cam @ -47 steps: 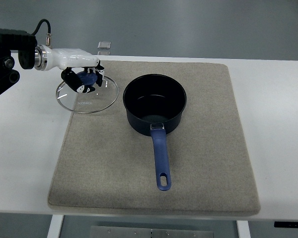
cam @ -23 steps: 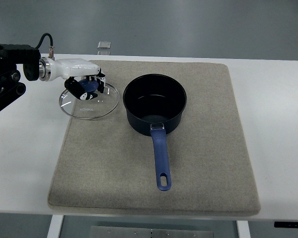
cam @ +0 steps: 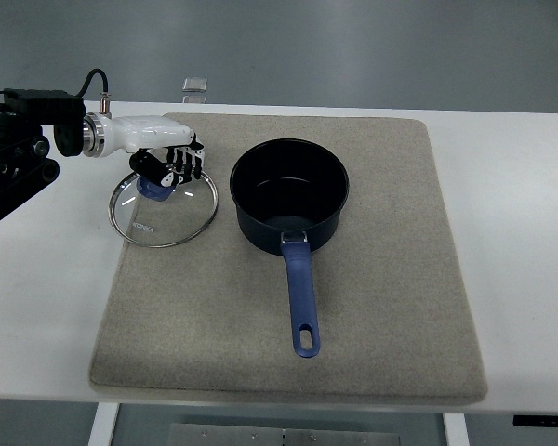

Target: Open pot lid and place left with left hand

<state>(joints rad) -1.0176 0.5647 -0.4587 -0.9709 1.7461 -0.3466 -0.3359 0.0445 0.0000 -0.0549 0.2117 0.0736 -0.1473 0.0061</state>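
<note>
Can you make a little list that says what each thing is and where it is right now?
pot: open, dark blue, on the grey mat, handle pointing toward the robot
glass lid: off the pot, to its left, over the mat's left edge
left hand: fingers curled beside the lid's blue knob
right hand: not in view
table: white

Grey mat (cam: 391, 279) on white table (cam: 521, 242)

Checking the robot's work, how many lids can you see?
1: a glass lid on the mat's left edge, beside the open pot, under the left hand. None seems hidden.
</note>
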